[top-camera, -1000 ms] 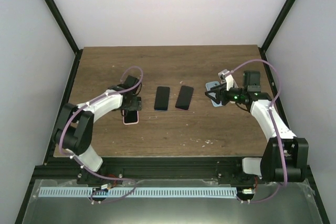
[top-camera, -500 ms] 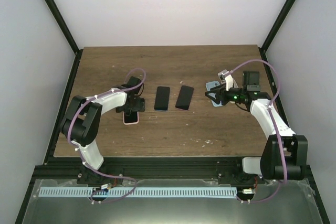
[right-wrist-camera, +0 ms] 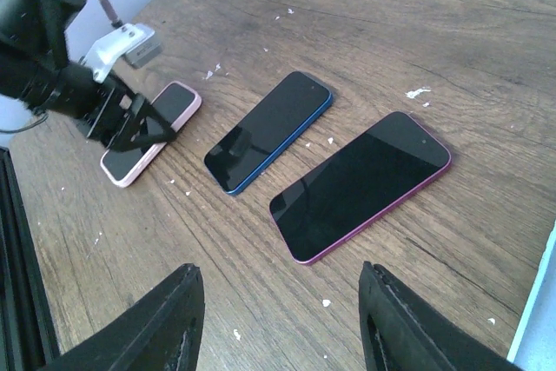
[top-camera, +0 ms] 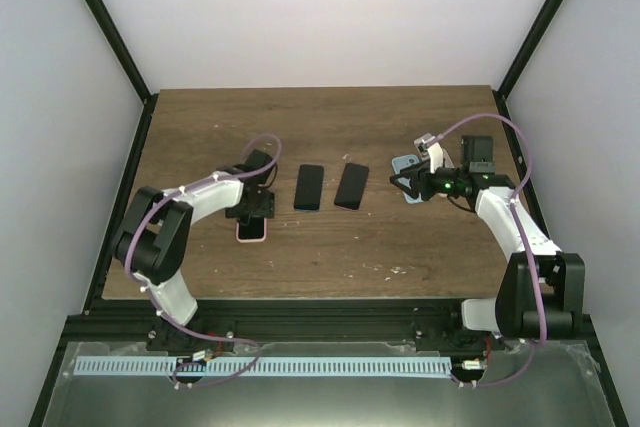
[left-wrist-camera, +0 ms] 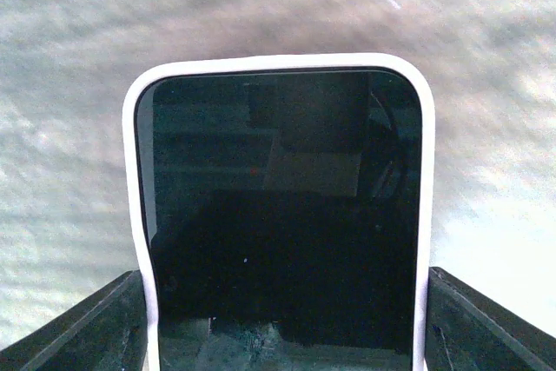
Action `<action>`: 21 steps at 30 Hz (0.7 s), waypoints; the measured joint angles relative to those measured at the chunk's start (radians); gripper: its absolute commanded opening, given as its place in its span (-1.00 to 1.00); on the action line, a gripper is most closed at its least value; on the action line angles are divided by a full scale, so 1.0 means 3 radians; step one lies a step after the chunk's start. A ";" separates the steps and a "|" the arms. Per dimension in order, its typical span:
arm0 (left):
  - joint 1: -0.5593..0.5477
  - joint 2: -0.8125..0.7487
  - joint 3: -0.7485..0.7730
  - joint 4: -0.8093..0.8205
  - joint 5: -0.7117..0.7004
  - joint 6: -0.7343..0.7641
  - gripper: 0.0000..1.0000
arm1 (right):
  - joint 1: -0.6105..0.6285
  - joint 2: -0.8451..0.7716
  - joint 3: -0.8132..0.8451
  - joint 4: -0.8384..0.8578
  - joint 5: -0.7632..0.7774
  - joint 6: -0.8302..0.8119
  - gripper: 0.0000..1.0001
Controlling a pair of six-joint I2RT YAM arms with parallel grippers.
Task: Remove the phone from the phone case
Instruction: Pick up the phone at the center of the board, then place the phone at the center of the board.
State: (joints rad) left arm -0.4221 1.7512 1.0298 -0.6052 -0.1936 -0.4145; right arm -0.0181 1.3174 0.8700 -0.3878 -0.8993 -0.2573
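Observation:
A phone [left-wrist-camera: 282, 215] with a dark screen sits in a pale pink phone case [left-wrist-camera: 278, 62], flat on the table at the left [top-camera: 252, 229]. My left gripper [top-camera: 254, 207] is down over its far end. In the left wrist view one finger [left-wrist-camera: 78, 327] presses each long side of the case, so the left gripper [left-wrist-camera: 282, 319] is shut on the case. The right wrist view shows the same cased phone [right-wrist-camera: 178, 103] under the left gripper [right-wrist-camera: 130, 125]. My right gripper [top-camera: 402, 185] hovers open over a light blue case, holding nothing.
A blue-edged phone [top-camera: 308, 187] and a purple-edged phone [top-camera: 351, 186] lie side by side mid-table, screens up. A light blue empty case [top-camera: 404, 164] lies under the right gripper. White crumbs dot the wood. Black frame posts stand along the table's sides.
The left gripper's jaws have narrowed onto the sides of the pink case, and the left arm has shifted slightly. The right arm has not moved.

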 measured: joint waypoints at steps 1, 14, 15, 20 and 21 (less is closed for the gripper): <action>-0.0058 -0.0050 -0.0039 -0.0029 -0.0004 0.0008 0.44 | 0.0000 0.0000 0.0001 0.0001 -0.0001 -0.0001 0.01; -0.1703 -0.1003 -0.0426 0.0306 0.0398 0.0738 0.44 | 0.0000 0.0045 0.0004 0.0000 -0.0009 -0.0014 0.01; -0.1781 -0.0941 -0.0421 0.0333 0.0441 0.0830 0.45 | 0.0000 0.0045 0.0004 -0.0001 -0.0009 -0.0014 0.00; -0.2017 -0.0495 -0.0306 0.0352 0.0565 0.1148 0.59 | 0.0000 0.0046 0.0004 0.0000 -0.0009 -0.0014 0.00; -0.2033 -0.0399 -0.0256 0.0326 0.0580 0.1191 0.65 | 0.0000 0.0046 0.0004 0.0000 -0.0008 -0.0014 0.00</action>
State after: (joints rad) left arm -1.0321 1.6314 0.9531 -0.5076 -0.0196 -0.0570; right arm -0.0181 1.3312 0.8711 -0.3878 -0.9016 -0.2615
